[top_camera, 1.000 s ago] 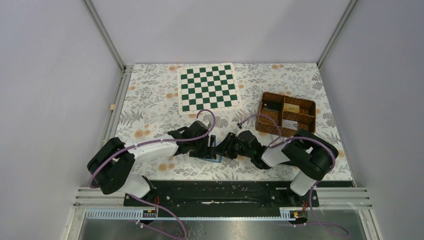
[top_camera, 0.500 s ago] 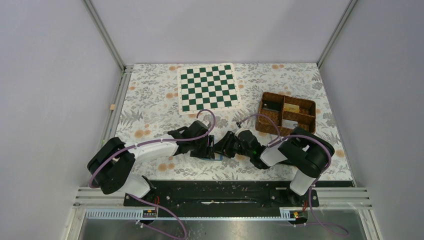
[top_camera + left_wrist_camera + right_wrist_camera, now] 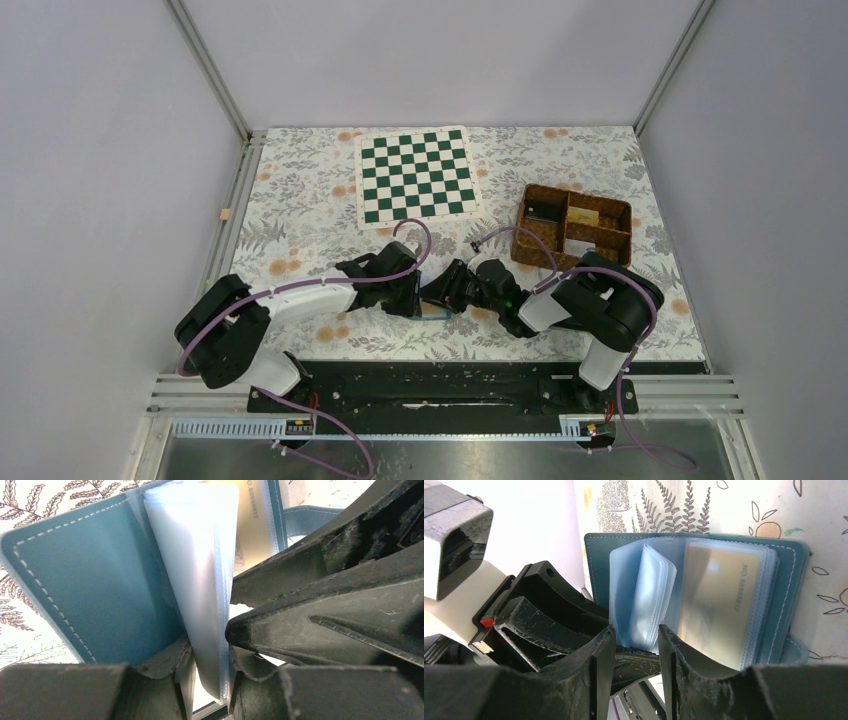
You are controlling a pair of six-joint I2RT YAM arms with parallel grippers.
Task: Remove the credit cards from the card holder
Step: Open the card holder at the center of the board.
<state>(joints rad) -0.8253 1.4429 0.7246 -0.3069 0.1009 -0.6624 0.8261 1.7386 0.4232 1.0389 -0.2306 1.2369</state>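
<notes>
There is one card holder (image 3: 599, 550), one credit card (image 3: 719, 600) that can be clearly made out, two grippers, one green-and-white chessboard (image 3: 417, 175) and one wicker basket (image 3: 522, 226).

The holder lies open on the floral tablecloth (image 3: 300, 210), low in the centre of the overhead frame. There the two grippers meet over it and hide all but a blue sliver. In the right wrist view its long axis runs left to right. The tan-gold card sits in a sleeve on the right leaf, with its long side running top to bottom and a number printed along its right edge. Whether more cards sit behind the cloudy clear sleeves (image 3: 200, 555) cannot be told. The basket's contents are too small to identify.

The left gripper (image 3: 210, 655) is clenched on the fanned sleeve pack of the holder, one finger pressing each side. The right gripper (image 3: 636, 635) reaches, part open, to a looped sleeve leaf of the same holder from the opposite side.
</notes>
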